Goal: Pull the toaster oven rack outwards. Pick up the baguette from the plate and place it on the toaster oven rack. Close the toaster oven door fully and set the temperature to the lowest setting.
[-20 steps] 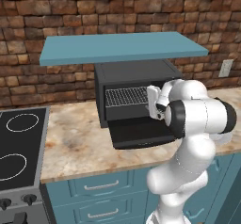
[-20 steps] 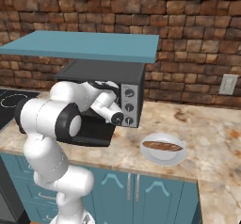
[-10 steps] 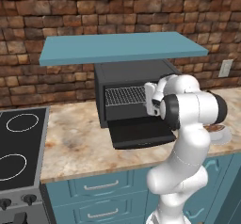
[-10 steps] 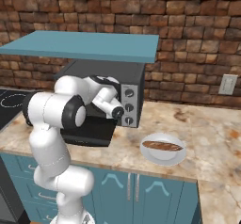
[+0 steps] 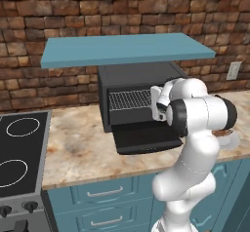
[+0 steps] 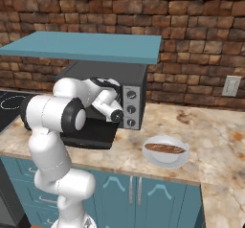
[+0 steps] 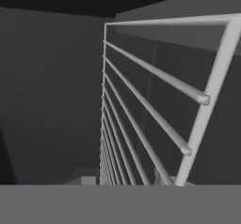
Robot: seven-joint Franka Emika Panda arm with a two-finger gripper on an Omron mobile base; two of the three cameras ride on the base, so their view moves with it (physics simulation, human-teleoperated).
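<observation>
The black toaster oven (image 5: 141,75) stands on the counter under a shelf, with its door (image 5: 146,137) dropped flat. The silver wire rack (image 5: 129,99) lies inside the cavity. My gripper (image 5: 155,104) is at the mouth of the oven, at the right front end of the rack. In the hand view the rack's (image 7: 141,124) front bar and wires run close by, across the centre and right of the picture. The jaws are too hidden to read. The baguette (image 6: 165,149) lies on a white plate (image 6: 165,161) to the right of the oven, whose knobs (image 6: 130,108) face forward.
A teal shelf (image 5: 127,50) hangs low over the oven. The black stovetop (image 5: 19,148) is set into the counter at the left. A bare stretch of marble counter (image 5: 78,143) lies between the stovetop and the open door. A wall outlet (image 6: 231,85) is at the right.
My hand has edged a little further left, into the oven mouth and up to the rack's right end. The arm's elbow has swung up. Rack, door and baguette have not moved.
</observation>
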